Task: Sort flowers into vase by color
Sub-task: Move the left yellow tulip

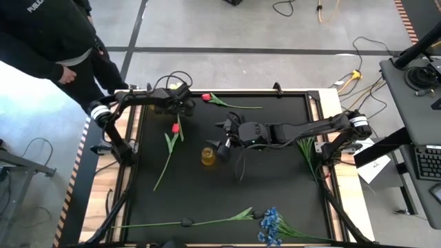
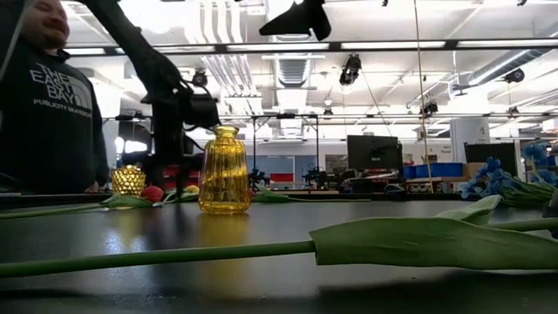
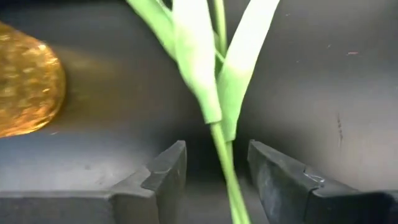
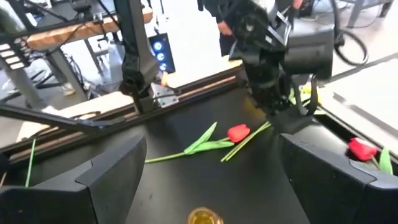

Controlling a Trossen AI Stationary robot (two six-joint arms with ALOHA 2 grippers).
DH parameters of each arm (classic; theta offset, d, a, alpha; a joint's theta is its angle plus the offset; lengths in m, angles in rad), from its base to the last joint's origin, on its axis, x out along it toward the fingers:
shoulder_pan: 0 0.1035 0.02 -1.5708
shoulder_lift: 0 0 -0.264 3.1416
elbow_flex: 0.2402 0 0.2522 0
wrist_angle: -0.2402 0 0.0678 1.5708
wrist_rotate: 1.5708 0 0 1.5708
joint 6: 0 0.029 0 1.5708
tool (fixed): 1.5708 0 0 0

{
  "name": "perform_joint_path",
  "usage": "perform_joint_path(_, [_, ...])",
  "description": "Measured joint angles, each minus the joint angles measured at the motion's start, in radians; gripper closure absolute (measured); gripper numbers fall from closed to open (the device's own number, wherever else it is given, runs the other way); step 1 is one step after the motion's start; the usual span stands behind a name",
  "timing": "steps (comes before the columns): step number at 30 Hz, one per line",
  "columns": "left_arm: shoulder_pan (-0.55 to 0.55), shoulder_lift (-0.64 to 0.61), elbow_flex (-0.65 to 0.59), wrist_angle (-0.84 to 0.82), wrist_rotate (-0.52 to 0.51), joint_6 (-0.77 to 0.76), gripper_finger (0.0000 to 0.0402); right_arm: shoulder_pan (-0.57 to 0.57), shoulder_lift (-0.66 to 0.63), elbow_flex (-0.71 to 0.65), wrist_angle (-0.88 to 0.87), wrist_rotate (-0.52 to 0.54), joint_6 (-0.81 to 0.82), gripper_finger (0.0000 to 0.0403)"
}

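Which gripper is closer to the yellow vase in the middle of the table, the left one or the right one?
Right. The right gripper hangs just beside the yellow vase, open. The left gripper is farther off, over a yellow tulip's stem.

A yellow glass vase stands upright on the dark table at about ten o'clock from centre. A dark arm hangs at its nine o'clock — beside a person. A green stem and leaf lie across the foreground; blue blossoms sit at three o'clock.
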Motion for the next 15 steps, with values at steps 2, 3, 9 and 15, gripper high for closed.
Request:
perform_joint_path(2, [0.004,0.013,-0.002,0.033,0.001,-0.001,0.0248,0.003,-0.001,0.0,-0.003,0.004,0.007,0.0049])
perform_joint_path(3, [0.009,0.019,-0.002,0.052,0.001,-0.001,0.0253,0.005,0.0,0.0,-0.01,0.01,0.012,0.0049])
perform_joint_path(9, [0.037,0.026,-0.002,0.065,-0.001,-0.017,0.0286,0.017,0.004,0.0,-0.06,0.019,0.074,0.0049])
perform_joint_path(15, [0.046,0.025,-0.001,0.111,0.007,-0.004,0.0344,0.018,0.008,-0.002,-0.08,0.019,0.11,0.0049])
